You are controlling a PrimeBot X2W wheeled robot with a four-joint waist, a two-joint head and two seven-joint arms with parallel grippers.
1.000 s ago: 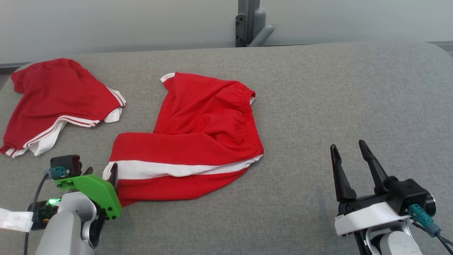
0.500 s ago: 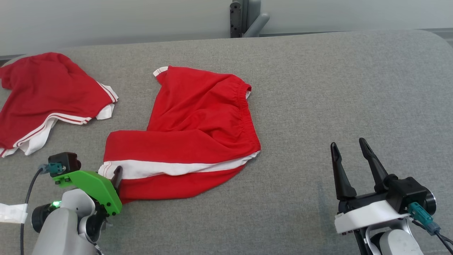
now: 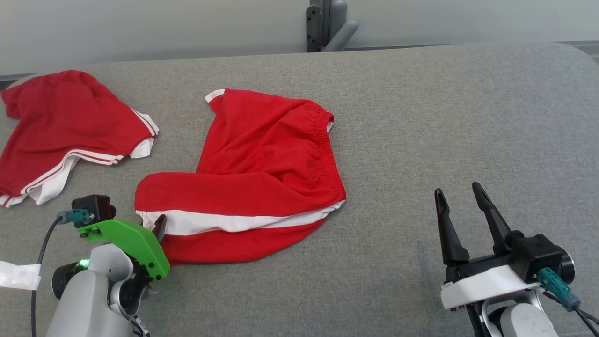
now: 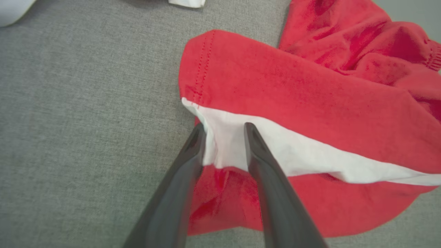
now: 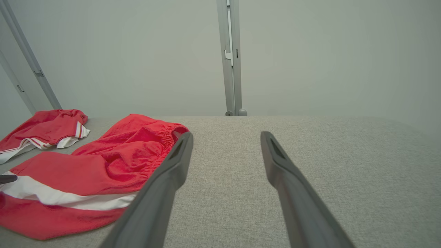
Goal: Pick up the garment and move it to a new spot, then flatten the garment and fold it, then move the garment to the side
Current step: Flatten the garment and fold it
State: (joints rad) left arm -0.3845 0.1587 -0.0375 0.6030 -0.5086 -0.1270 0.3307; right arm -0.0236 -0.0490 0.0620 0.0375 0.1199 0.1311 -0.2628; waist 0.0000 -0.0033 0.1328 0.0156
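Grey fabric tabletop point(image 3: 421, 140), red shorts point(image 3: 262, 178) not yet lifted.
Shorts lie crumpled at the tabletop's middle, a second red garment point(image 3: 61, 131) at its far left. The left gripper point(image 4: 224, 125), at the tabletop's near left, straddles the shorts' white-striped hem, narrowly parted; whether it pinches I cannot tell. The right gripper point(image 3: 457, 188) hangs spread over the near right, holding nothing. Moving, flattening, folding and setting aside all remain.
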